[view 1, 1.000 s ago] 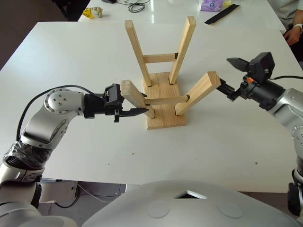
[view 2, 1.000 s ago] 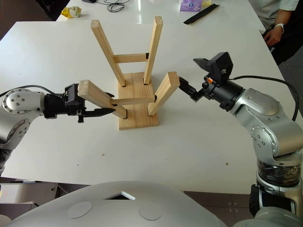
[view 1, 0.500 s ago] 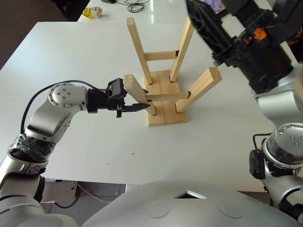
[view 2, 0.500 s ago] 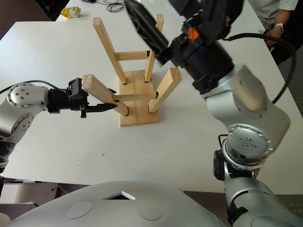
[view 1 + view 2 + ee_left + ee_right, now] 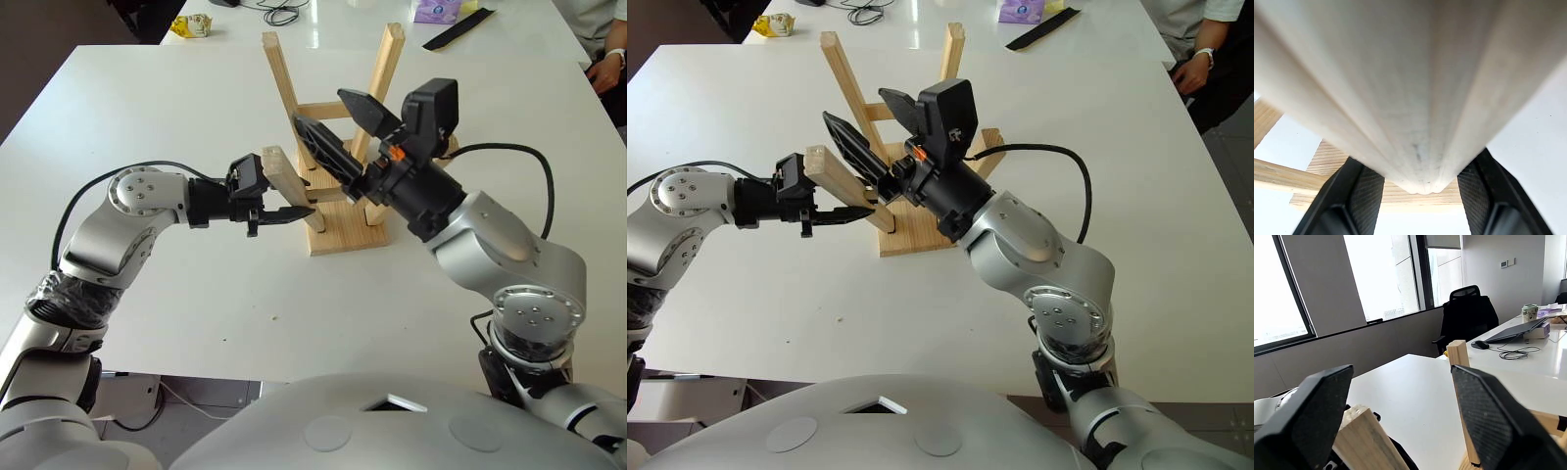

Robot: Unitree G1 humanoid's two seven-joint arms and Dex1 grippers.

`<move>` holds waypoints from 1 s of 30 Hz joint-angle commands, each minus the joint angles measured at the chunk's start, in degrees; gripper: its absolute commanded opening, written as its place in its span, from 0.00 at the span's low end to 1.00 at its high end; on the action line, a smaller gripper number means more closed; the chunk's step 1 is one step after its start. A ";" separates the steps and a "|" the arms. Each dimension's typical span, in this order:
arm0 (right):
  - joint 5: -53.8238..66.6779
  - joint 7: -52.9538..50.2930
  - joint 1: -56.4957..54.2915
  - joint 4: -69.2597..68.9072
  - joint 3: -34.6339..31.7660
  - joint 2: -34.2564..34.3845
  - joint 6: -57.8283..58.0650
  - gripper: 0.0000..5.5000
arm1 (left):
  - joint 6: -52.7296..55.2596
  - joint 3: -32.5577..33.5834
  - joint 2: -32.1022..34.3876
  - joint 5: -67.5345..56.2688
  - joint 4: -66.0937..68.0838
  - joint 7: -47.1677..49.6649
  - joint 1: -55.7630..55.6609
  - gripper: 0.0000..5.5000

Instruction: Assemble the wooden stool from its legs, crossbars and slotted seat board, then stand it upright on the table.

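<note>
Change: half a second ago the right pincer [image 5: 319, 110] is high above the stool, and a second ago it is out by the near right leg [image 5: 989, 142]; now we see it swung across and down, so that leg lies behind its wrist, untouched
Unchanged: the left pincer [image 5: 292, 204] keeps its clamp on the near left leg [image 5: 282, 176] through all three moments
Meaning for the task: we judge that work on the right leg is left for now and both arms are turning to the left leg, probably to press it home in the seat board [image 5: 343, 237]; the stool is upside down, so turning it upright is not yet done
Right pincer: released and spread wide, holding and touching nothing; its wrist view shows one finger [image 5: 1303, 421] on each side of a broad gap
Ahead of the right pincer: the top end of the near left leg lies just below the gap between its fingers, and one far leg [image 5: 1462, 382] stands upright beyond them
Left pincer: clenched on the near left leg, with a dark pad [image 5: 1364, 191] pressed against each side of the wood
Beyond the left pincer: the near crossbar [image 5: 1278, 175] runs off to one side from the gripped leg, and the seat board lies flat on the table [image 5: 147, 117] just past its fingertips
Task's thing: the stool sits with its legs up between the two pincers; the far legs and their crossbar [image 5: 328, 110] are behind the right pincer's fingers
</note>
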 commanded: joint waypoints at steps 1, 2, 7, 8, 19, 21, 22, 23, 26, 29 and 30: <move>-6.20 0.86 1.39 3.68 -0.07 0.84 -2.71 0.56 | 7.96 -5.74 2.14 11.12 4.06 1.63 3.75 0.37; -6.91 1.11 1.50 3.81 0.12 1.07 -2.85 0.53 | 8.00 -5.78 2.11 11.13 4.06 1.59 3.64 0.37; -10.14 1.60 2.28 3.78 3.00 3.16 -3.01 0.53 | 8.24 -5.86 1.99 11.12 3.82 1.84 3.56 0.37; -10.70 1.70 2.61 3.79 3.56 3.57 -3.05 0.53 | 8.33 -5.87 1.93 11.10 3.71 1.96 3.58 0.37; -17.17 6.33 7.32 6.13 7.57 1.88 -2.63 0.53 | 8.83 -5.99 1.70 10.80 3.11 2.89 3.95 0.37; -19.68 7.45 8.91 8.52 9.18 0.62 -2.50 0.53 | 8.94 -6.17 1.58 10.70 3.00 3.00 3.86 0.37; -21.02 7.75 9.50 9.66 9.89 0.12 -2.67 0.53 | 8.95 -6.27 1.51 10.71 3.06 2.96 3.72 0.37; -21.83 8.07 9.99 10.31 10.17 0.03 -2.74 0.53 | 8.93 -6.37 1.43 10.74 3.16 2.89 3.55 0.37; -23.50 9.18 11.47 12.24 11.00 -0.20 -2.21 0.53 | 9.01 -6.47 1.41 10.66 3.17 2.69 3.22 0.37; -24.60 9.83 12.17 13.07 11.02 0.16 -1.71 0.53 | 9.26 -6.47 1.39 10.41 2.90 2.66 2.99 0.37; -24.92 10.08 12.14 13.17 10.98 0.30 -1.59 0.53 | 9.29 -6.44 1.41 10.36 2.80 2.72 3.04 0.37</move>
